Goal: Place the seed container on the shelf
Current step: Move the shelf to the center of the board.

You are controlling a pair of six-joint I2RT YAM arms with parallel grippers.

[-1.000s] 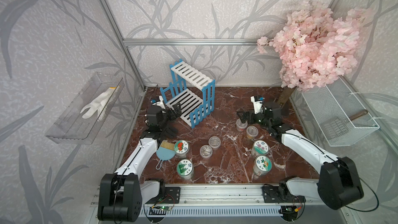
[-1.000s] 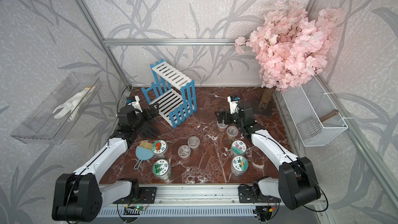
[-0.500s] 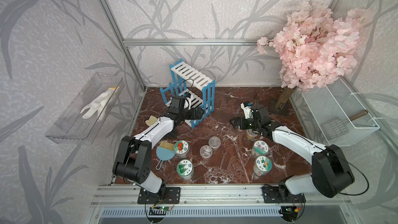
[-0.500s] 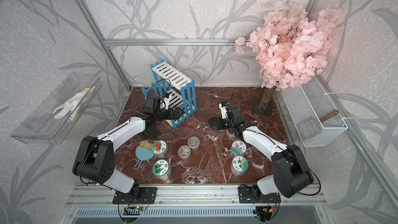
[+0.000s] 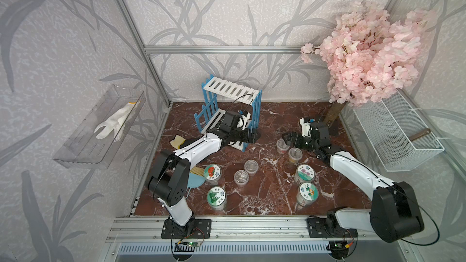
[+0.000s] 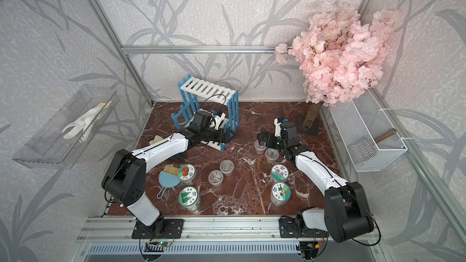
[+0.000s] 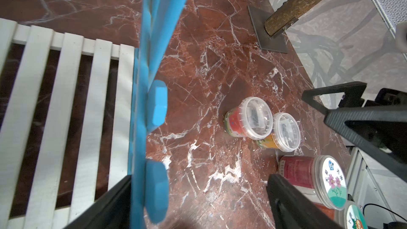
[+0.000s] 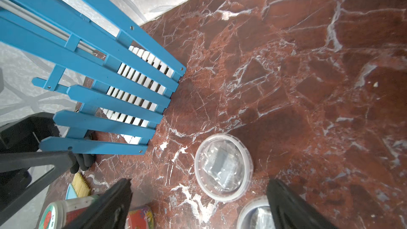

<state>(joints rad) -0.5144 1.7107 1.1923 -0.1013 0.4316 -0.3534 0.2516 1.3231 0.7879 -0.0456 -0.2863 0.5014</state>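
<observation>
A red marble counter [image 5: 272, 112] holds a two-tier shelf [image 5: 230, 89]. The left tool [image 7: 199, 176], jaws apart, straddles the shelf's blue side frame at its front corner. The right tool [image 5: 287, 139], jaws wide apart, hovers over a small clear-lidded seed container [image 5: 282, 146]. It stands on the counter just beside a second tub [image 5: 295, 154], apart from the shelf.

Bright diffuse overhead light, soft shadows on the marble floor [image 5: 272, 122]. Both top views bow straight lines at 3 and 9 o'clock; the shelf [image 7: 154, 106] blurs in the left wrist view.
</observation>
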